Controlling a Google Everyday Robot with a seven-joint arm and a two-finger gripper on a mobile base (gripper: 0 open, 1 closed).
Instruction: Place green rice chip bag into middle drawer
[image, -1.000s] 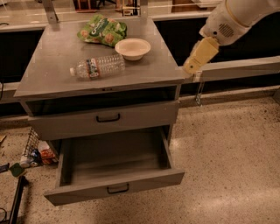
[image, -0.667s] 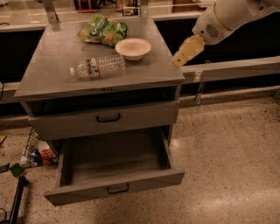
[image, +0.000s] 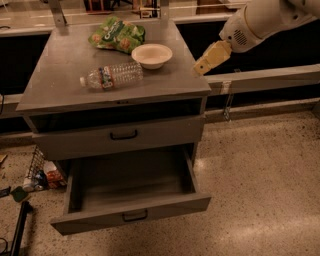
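Observation:
The green rice chip bag (image: 116, 35) lies on the far side of the grey cabinet top (image: 60, 75), just behind and left of a white bowl (image: 152, 55). My gripper (image: 202, 66), tan at the tip of a white arm (image: 260, 22), hovers over the right edge of the cabinet top, to the right of the bowl and well apart from the bag. It holds nothing that I can see. Below the top, a drawer with a black handle (image: 123, 135) is closed. The drawer under it (image: 130, 185) is pulled out and empty.
A clear plastic water bottle (image: 111, 76) lies on its side in the middle of the cabinet top. A counter edge and rail (image: 265, 77) run behind on the right. Clutter and a wire basket (image: 37, 172) sit on the floor at the left.
My gripper has moved left, from beside the cabinet's right side to over the right edge of its top. The bag, bowl, bottle and drawers have not moved.

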